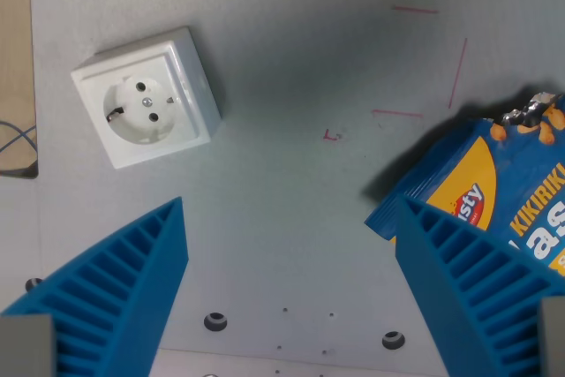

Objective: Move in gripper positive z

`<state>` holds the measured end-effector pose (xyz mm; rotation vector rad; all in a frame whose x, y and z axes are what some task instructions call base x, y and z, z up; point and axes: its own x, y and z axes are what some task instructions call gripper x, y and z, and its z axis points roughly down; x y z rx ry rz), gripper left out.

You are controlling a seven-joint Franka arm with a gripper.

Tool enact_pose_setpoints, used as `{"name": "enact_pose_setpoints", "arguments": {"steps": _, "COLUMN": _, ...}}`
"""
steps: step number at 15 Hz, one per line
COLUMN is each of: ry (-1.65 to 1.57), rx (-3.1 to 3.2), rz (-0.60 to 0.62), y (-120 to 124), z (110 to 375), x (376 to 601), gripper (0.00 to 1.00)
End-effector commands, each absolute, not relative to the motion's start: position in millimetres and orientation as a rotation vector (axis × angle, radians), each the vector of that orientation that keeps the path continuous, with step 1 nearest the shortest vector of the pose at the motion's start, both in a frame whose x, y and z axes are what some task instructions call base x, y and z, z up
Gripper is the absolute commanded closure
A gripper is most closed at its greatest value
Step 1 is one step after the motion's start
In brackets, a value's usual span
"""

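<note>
Grey table (pixel 291 218) bare between spread blue fingers (pixel 124 293).

Single view only, no second camera to share scene with. Wrist camera looks straight down on grey board (pixel 291 174). Both blue fingers (pixel 124 293) enter frame from bottom edge, bare table between them. Moderately near: white socket (pixel 147 97) at upper left, snack bag (pixel 494 200) cut by wrist view's right edge, wooden strip (pixel 13 59) along left edge.
</note>
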<state>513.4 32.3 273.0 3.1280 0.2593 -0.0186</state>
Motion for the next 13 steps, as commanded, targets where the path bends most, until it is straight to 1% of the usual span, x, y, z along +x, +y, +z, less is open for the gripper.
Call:
{"name": "enact_pose_setpoints", "arguments": {"steps": 1, "ry": 0.26, "rx": 3.128, "rz": -0.013, "y": 32, "z": 270, "x": 514, "gripper": 0.0}}
{"name": "enact_pose_setpoints", "arguments": {"steps": 13, "ry": 0.26, "rx": 3.128, "rz": -0.013, "y": 32, "z": 210, "x": 513, "gripper": 0.0}}
